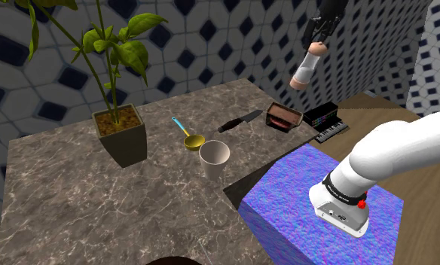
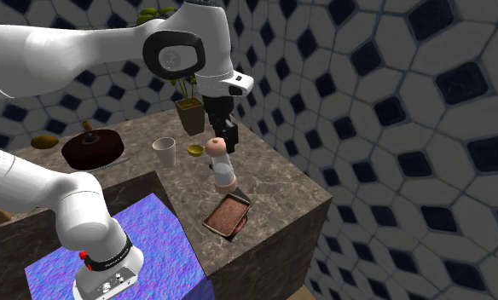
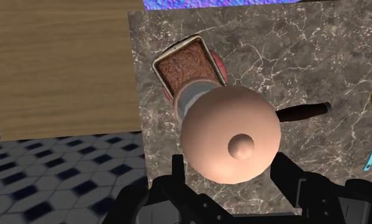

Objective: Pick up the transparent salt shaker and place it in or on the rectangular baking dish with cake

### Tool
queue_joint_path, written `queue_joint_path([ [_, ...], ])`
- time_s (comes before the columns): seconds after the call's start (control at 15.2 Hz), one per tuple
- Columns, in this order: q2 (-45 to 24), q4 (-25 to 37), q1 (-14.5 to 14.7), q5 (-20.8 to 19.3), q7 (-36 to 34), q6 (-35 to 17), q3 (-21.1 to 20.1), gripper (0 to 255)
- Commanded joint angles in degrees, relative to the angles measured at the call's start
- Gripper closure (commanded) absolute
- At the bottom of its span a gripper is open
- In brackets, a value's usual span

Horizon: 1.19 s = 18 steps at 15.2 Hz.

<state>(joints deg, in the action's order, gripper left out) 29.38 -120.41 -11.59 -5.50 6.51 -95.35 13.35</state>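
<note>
Black gripper [image 1: 317, 39] clamped on the peach-capped salt shaker [image 1: 307, 69], which hangs tilted in the air above the rectangular baking dish [image 1: 284, 117] of brown cake, clear of it. Dish rests near the marble counter's [image 1: 75, 203] corner, a dark-handled knife [image 1: 239, 121] beside it. A marking on the arm's base [image 1: 340, 211] is too small to read.

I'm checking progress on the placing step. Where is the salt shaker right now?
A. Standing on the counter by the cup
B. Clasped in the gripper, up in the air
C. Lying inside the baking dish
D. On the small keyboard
B: the gripper clasps the salt shaker at its pinkish cap, clear of the counter, with the baking dish below it.
</note>
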Motion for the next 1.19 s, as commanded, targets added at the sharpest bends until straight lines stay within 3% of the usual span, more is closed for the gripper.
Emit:
queue_joint_path([
  [0.0, 0.37, -1.89, -0.09, -0.14, 0.01, -1.55, 0.12, 255],
  [1.12, 0.99, -15.45, -0.62, -1.04, -0.13, -14.50, 1.17, 255],
])
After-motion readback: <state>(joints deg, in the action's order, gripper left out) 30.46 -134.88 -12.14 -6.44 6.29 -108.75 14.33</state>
